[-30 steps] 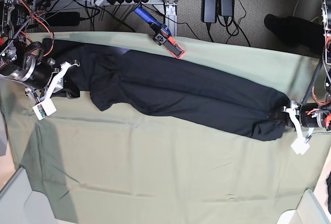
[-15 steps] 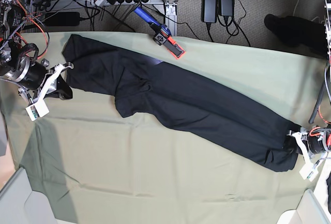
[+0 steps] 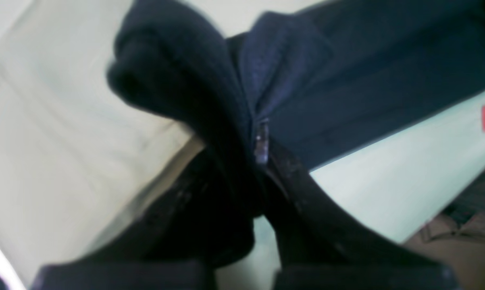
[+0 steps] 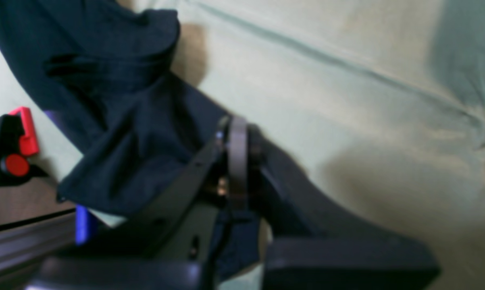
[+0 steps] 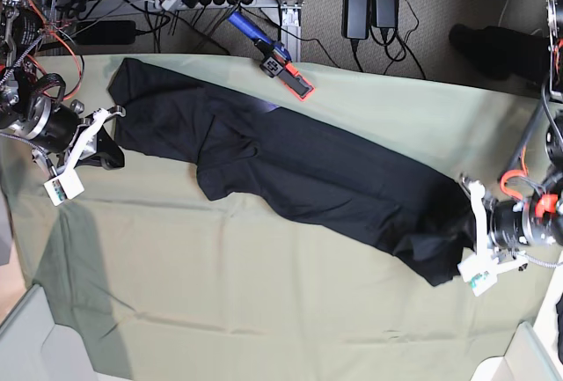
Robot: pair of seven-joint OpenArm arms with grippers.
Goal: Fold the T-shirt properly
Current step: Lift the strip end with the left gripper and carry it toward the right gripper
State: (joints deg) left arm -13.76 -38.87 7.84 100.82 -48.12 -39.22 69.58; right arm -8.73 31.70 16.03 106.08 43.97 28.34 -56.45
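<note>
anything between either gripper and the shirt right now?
No. Only the left gripper is already clamped on the T-shirt, on one end; the right gripper is shut and empty, with just open space between it and the shirt. The red-and-blue clamp tool lies at the table cloth's far edge, beside the shirt.

Base view: even, fairly bright overhead light, sharp focus across the frame. The green table cloth (image 5: 264, 311) carries a soft dark shadow at near left. The black T-shirt (image 5: 299, 170) reads almost featureless, folds barely visible; a faint bluish glint sits on its far edge.

Left wrist view: heavily blurred, close cloth out of focus, pale cloth on the left washed out toward white.

Right wrist view: soft focus, motion smear, a brownish shadow beside the shirt, a broad dim patch at near right.
</note>
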